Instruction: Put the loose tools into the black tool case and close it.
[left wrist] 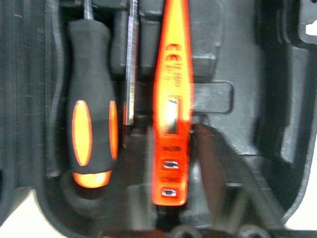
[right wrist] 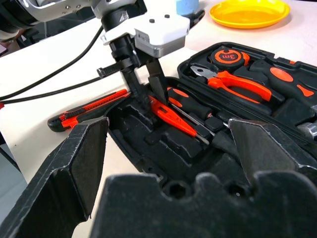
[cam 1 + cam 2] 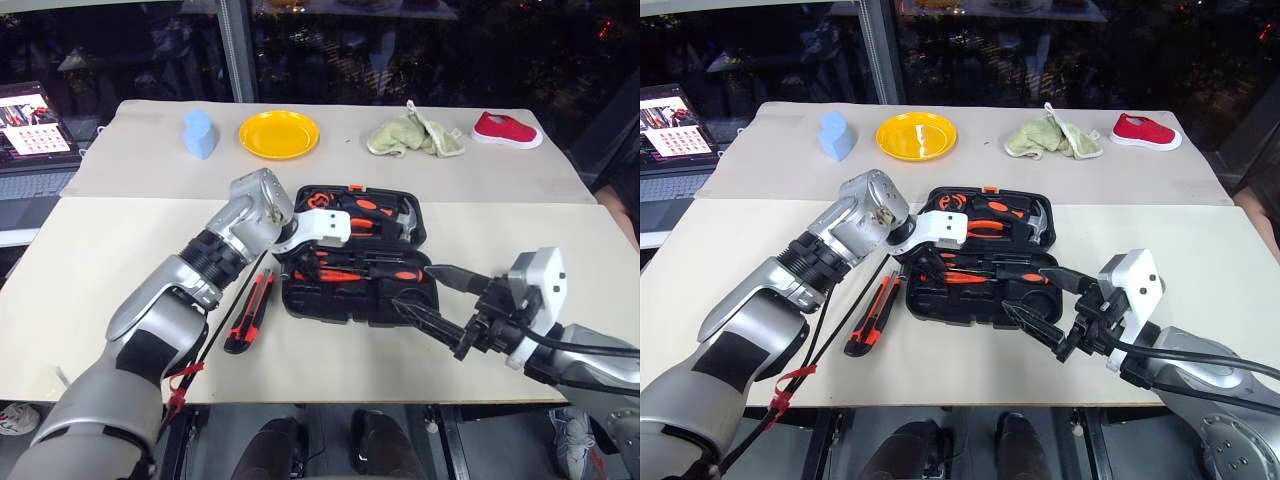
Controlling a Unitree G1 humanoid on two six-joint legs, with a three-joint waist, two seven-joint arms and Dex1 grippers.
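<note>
Left pincer (image 2: pixel 146 87) stands over the near half of the black tool case (image 3: pixel 355 300), its fingers spread on either side of the orange tester pen (image 1: pixel 171 114), which lies in a recess and does not look pinched. Right pincer (image 3: pixel 432 297) hovers at the case's right edge, fingers wide apart and holding nothing. Beside the pen sit two slim screwdrivers (image 1: pixel 91 134), orange and black, already bedded in their slots. By these views the task is partly done: the orange-black utility knife (image 3: pixel 250 312) lies loose on the bench (image 3: pixel 90 270), just left of the case, and the lid is open. Pliers (image 2: pixel 237 85) rest in the far half.
</note>
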